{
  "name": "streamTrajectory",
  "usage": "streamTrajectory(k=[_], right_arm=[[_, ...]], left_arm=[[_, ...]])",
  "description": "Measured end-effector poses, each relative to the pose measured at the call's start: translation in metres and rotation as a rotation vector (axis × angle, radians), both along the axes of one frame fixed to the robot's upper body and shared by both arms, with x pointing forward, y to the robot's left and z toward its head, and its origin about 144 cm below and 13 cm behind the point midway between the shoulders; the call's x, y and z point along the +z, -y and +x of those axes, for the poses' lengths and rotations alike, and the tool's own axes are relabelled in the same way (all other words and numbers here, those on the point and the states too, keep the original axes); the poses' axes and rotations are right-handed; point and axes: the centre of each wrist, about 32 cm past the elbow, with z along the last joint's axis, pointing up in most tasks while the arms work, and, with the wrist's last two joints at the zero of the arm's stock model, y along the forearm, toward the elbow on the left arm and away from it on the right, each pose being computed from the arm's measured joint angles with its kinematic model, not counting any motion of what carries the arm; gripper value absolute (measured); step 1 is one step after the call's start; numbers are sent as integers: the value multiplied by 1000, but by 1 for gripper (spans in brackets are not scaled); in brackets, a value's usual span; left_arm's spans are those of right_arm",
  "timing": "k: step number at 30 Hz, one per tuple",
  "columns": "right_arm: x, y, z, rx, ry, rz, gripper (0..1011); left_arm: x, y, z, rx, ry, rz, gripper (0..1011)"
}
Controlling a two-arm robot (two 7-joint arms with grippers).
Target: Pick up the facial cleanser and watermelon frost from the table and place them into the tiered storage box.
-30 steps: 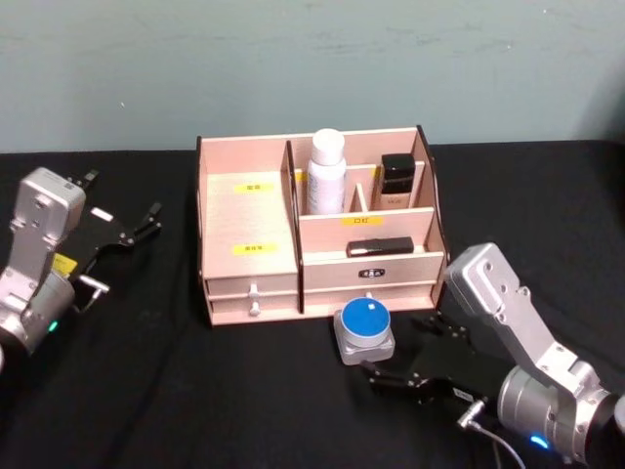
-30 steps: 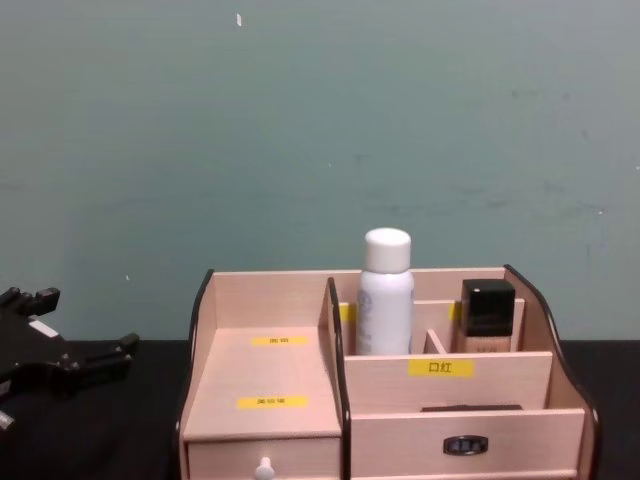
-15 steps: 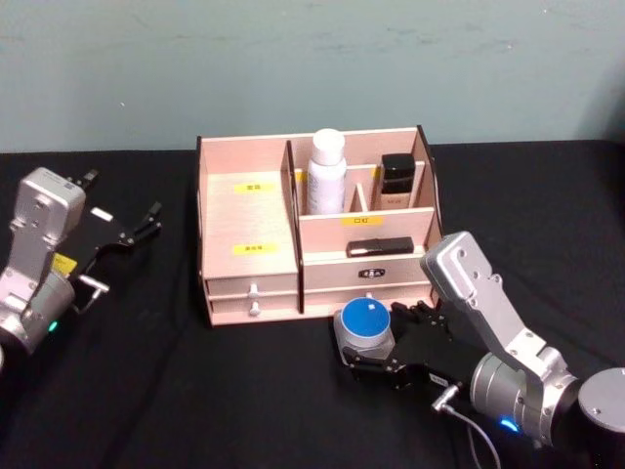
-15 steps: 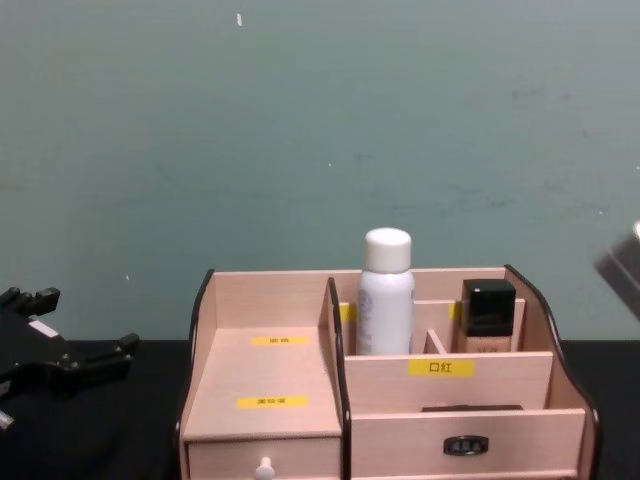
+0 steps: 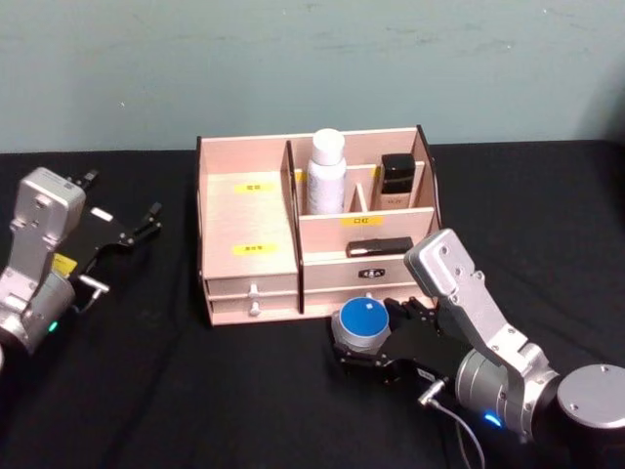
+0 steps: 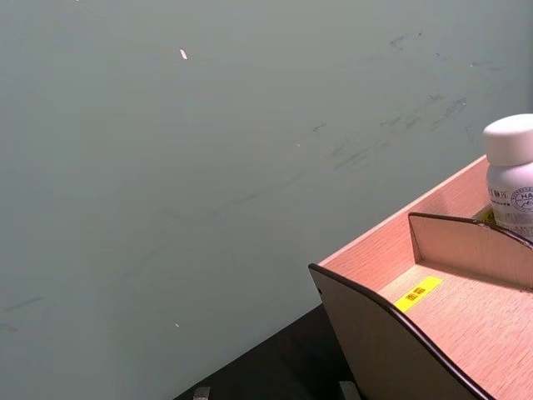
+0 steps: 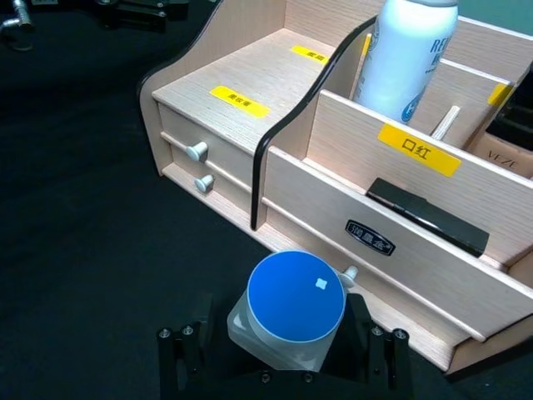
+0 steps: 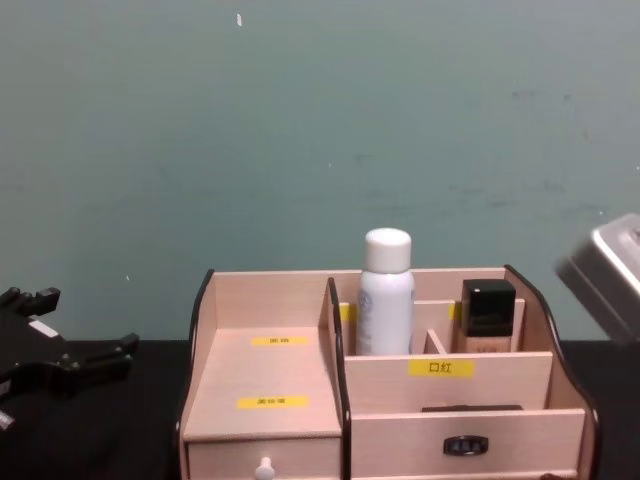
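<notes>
Since a second ago, my right gripper (image 5: 366, 337) has closed in at 6 o'clock of the tiered storage box (image 5: 249, 210), jaws released astride the watermelon frost jar (image 5: 361, 320). Rigid, probably light; grasp its squared base. Left gripper (image 5: 119, 197) parked, unclenched, 9 o'clock.

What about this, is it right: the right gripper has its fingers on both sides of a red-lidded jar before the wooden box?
Not quite. The right wrist view shows that the jar has a blue lid, not red. The rest holds: the open right gripper has its fingers on both sides of it, before the wooden box. The left gripper is parked at the left.
</notes>
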Motion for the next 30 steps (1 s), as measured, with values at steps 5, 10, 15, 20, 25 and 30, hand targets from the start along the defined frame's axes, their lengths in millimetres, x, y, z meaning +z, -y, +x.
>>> streamTrajectory(k=[5,10,15,20,25,30], right_arm=[[0,-2,0,-13,6,-7,1000],[0,-4,0,-26,8,-14,1000],[0,-5,-1,-32,10,-17,1000],[-1,-6,0,-34,10,-15,1000],[-1,-7,0,-32,10,-14,1000],[-2,-7,1,-29,14,-23,1000]], left_arm=[[0,0,0,0,0,0,1001],[0,0,0,0,0,0,1001],[0,0,0,0,0,0,1001],[0,0,0,0,0,0,1001],[0,0,0,0,0,0,1001],[0,0,0,0,0,0,1001]])
